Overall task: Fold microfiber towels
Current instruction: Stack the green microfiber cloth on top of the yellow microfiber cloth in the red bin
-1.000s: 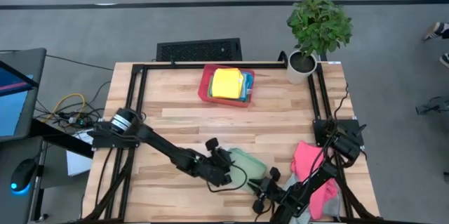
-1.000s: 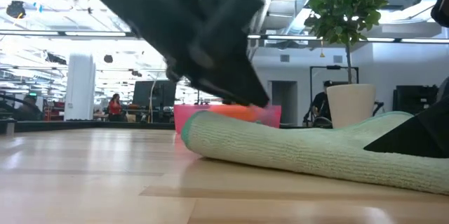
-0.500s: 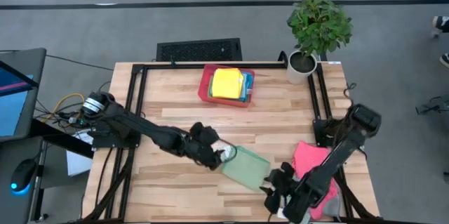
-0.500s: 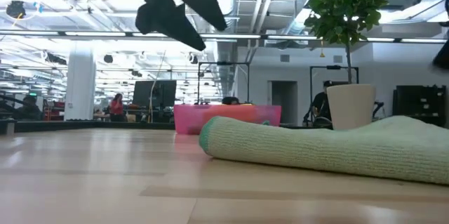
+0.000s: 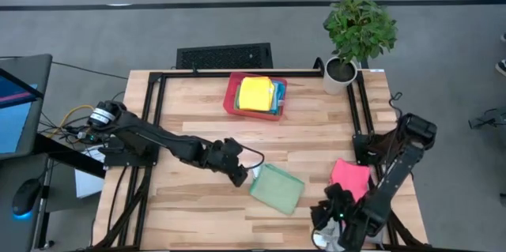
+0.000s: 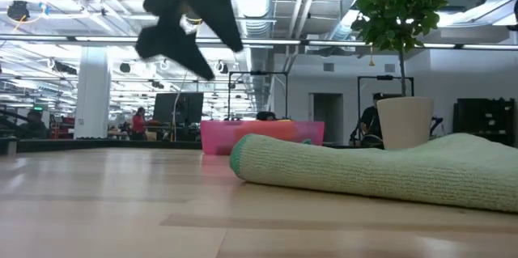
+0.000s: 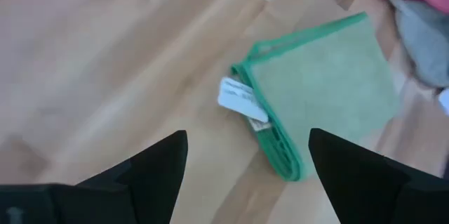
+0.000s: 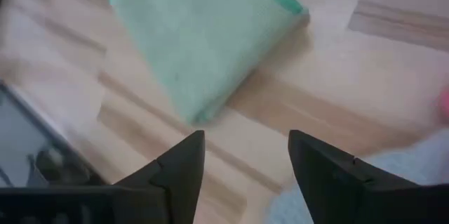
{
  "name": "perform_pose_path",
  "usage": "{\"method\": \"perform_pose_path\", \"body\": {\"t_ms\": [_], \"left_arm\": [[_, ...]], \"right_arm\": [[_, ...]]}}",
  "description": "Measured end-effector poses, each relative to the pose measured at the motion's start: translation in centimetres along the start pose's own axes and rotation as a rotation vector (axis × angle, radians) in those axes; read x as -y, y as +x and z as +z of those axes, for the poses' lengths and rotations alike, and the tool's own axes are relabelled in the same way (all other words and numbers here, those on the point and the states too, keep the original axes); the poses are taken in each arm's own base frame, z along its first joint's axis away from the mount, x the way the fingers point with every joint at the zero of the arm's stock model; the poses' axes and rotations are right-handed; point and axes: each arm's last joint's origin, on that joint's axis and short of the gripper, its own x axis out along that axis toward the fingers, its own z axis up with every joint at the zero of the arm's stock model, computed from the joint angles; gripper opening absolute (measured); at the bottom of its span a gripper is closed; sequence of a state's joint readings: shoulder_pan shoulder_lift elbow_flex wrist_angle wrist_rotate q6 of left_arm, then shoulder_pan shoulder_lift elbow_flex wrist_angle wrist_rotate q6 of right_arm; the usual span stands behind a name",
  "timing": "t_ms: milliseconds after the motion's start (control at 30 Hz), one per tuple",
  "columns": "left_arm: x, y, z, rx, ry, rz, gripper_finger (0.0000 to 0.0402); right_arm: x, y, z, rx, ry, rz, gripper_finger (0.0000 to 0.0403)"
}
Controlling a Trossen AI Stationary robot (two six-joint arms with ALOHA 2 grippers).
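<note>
A green microfiber towel [image 5: 277,189] lies folded flat on the wooden table, near the middle of its front half. Its white tag [image 7: 242,99] sticks out at one corner. My left gripper [image 5: 240,176] hovers open just left of that corner, above the table. My right gripper [image 5: 327,209] hovers open to the right of the towel, near the front edge. In both wrist views the green towel [image 8: 200,38] lies beyond the open fingers, untouched. A pink towel [image 5: 350,178] lies bunched at the front right, with a grey one [image 7: 424,48] beside it.
A red tray [image 5: 234,102] at the far middle holds a stack of folded towels, a yellow one [image 5: 256,93] on top. A potted plant [image 5: 357,35] stands at the far right corner. Black frame rails run along the table's left, right and far edges.
Both grippers have let go of the green towel and risen. The left one has drawn back toward the table's left, the right one toward the near right corner. The towel, already folded between them before, now lies folded flat.
</note>
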State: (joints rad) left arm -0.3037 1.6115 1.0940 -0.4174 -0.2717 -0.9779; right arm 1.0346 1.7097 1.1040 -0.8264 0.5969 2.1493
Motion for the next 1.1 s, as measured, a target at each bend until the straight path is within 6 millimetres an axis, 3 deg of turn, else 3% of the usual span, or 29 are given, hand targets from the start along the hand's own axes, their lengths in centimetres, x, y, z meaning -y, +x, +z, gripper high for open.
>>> {"method": "perform_pose_path", "body": {"t_ms": [333, 667, 1100], "left_arm": [[-3.6, 3.5, -1.5, -0.02, -0.164, -0.149, 0.0292], [-3.8, 4.9, -2.2, -0.015, -0.195, -0.161, 0.0292], [-3.6, 10.0, -2.7, -0.02, -0.242, -0.291, 0.0292]], "right_arm": [[-0.8, 3.6, 1.0, 0.04, 0.149, -0.023, 0.0255], [-1.0, 7.9, -0.2, 0.018, 0.219, -0.068, 0.0255], [-1.6, 9.4, 1.9, 0.072, 0.172, -0.095, 0.0255]]}}
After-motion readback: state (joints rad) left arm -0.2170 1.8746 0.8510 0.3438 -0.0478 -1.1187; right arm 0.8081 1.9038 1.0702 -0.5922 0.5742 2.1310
